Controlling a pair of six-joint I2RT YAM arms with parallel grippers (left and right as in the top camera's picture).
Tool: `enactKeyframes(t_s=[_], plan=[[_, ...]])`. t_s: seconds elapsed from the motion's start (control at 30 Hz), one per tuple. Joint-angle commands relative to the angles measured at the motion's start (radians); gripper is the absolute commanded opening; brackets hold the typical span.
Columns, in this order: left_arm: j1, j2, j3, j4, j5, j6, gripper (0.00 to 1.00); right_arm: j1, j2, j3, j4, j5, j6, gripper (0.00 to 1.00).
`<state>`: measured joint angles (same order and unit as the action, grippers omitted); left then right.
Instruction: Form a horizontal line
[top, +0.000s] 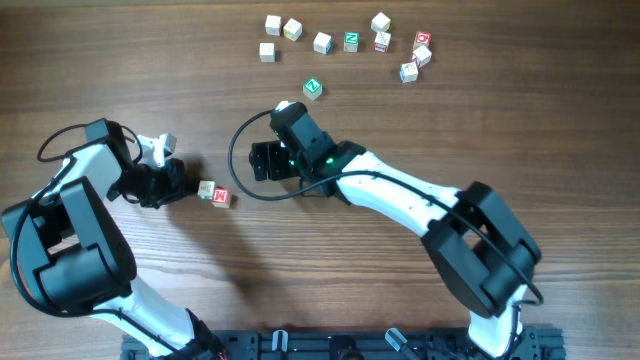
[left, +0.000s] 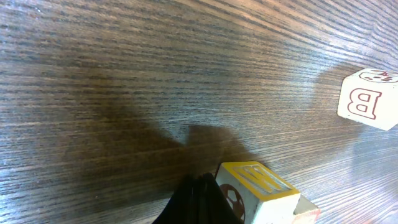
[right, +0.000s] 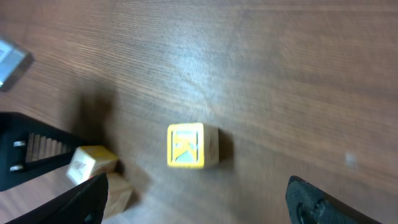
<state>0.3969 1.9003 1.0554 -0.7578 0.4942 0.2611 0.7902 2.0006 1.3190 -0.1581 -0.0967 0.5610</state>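
Note:
Two letter cubes sit touching left of centre: a pale one with a yellow top and one with a red M. My left gripper is shut, its black tip right against the yellow-topped cube and holding nothing. A third cube with a yellow-framed face lies alone on the table. My right gripper hangs open over it, a finger far out on each side and not touching it. In the overhead view that cube is hidden under the right gripper.
Several loose letter cubes are scattered along the back of the table. A green-faced cube lies just behind the right gripper. The left wrist view shows a pale cube with a red B standing apart at the far right.

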Motion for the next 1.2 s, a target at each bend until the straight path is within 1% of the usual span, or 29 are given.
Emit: enactKeyframes(t_s=[0.0,0.13,0.2,0.3,0.37,0.47,0.57,0.63,0.7,0.8,0.87,0.93,1.0,1.13,1.17], plan=[[-0.006,0.019,-0.008,0.010,-0.032,0.015,0.05,0.009,0.088,0.000,0.055,-0.008,-0.131,0.92],[-0.006,0.019,-0.008,0.010,-0.032,0.016,0.05,0.030,0.120,0.001,0.086,0.032,-0.155,0.92],[-0.006,0.019,-0.008,0.013,-0.032,0.015,0.05,0.041,0.125,0.001,0.123,0.080,-0.170,0.89],[-0.006,0.019,-0.008,0.013,-0.031,0.015,0.05,0.061,0.153,0.004,0.173,0.099,-0.194,0.86],[-0.006,0.019,-0.008,0.013,-0.031,0.015,0.05,0.071,0.156,0.004,0.180,0.146,-0.195,0.81],[-0.006,0.019,-0.008,0.013,-0.031,0.015,0.05,0.075,0.166,0.004,0.243,0.203,-0.217,0.72],[-0.006,0.019,-0.008,0.013,-0.023,0.015,0.05,0.075,0.188,0.005,0.270,0.203,-0.217,0.70],[-0.006,0.019,-0.008,0.013,-0.020,0.015,0.05,0.075,0.190,0.005,0.280,0.203,-0.220,0.66],[-0.006,0.019,-0.008,0.013,-0.020,0.015,0.05,0.076,0.190,0.005,0.282,0.202,-0.219,0.61],[-0.006,0.019,-0.008,0.013,-0.020,0.015,0.05,0.079,0.190,0.005,0.272,0.202,-0.219,0.47],[-0.006,0.019,-0.008,0.013,-0.020,0.015,0.05,0.082,0.190,0.005,0.272,0.202,-0.219,0.39],[-0.006,0.019,-0.008,0.013,-0.020,0.015,0.05,0.090,0.189,0.005,0.269,0.202,-0.217,0.34],[-0.006,0.019,-0.008,0.013,-0.020,0.015,0.05,0.100,0.181,0.009,0.246,0.202,-0.202,0.32],[-0.006,0.019,-0.008,0.013,-0.020,0.015,0.05,0.122,0.132,0.061,0.080,0.203,-0.105,0.21],[-0.006,0.019,-0.008,0.013,-0.020,0.016,0.05,0.122,0.117,0.069,0.042,0.203,-0.064,0.20]])
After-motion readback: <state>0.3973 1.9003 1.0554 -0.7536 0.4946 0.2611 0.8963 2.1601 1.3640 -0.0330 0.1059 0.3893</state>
